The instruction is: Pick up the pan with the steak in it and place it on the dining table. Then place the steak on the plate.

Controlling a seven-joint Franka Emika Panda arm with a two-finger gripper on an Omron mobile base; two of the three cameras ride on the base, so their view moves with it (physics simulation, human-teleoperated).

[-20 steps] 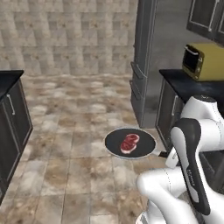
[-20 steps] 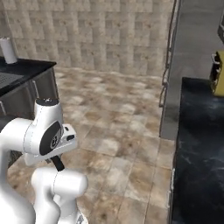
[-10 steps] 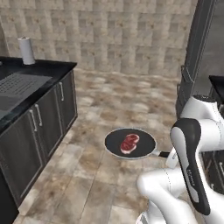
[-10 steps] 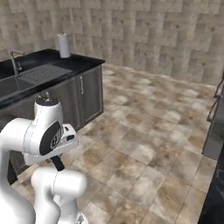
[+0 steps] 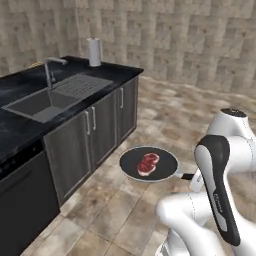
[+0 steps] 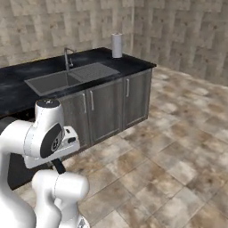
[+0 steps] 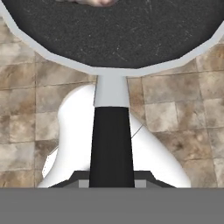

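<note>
- Carrying the pan (image 5: 149, 164) level above the tiled floor (image 5: 150, 100), the arm holds it by the handle; in the left base view the steak (image 5: 148, 164) lies near the pan's middle, just beside the dark cabinets (image 5: 95, 135) under the sink (image 5: 37, 102)
- Right base view: the kitchen counter (image 6: 129, 64) with tap (image 6: 67, 57) and paper roll (image 6: 116, 44) is well apart from the arm; no dining table or plate to be seen
- Hand view: the gripper (image 7: 111, 183) is clamped narrow on the pan's black handle, the pan's rim at the top
- Judgement: pickup is done; setting the pan on the table and moving the steak to the plate are both left
</note>
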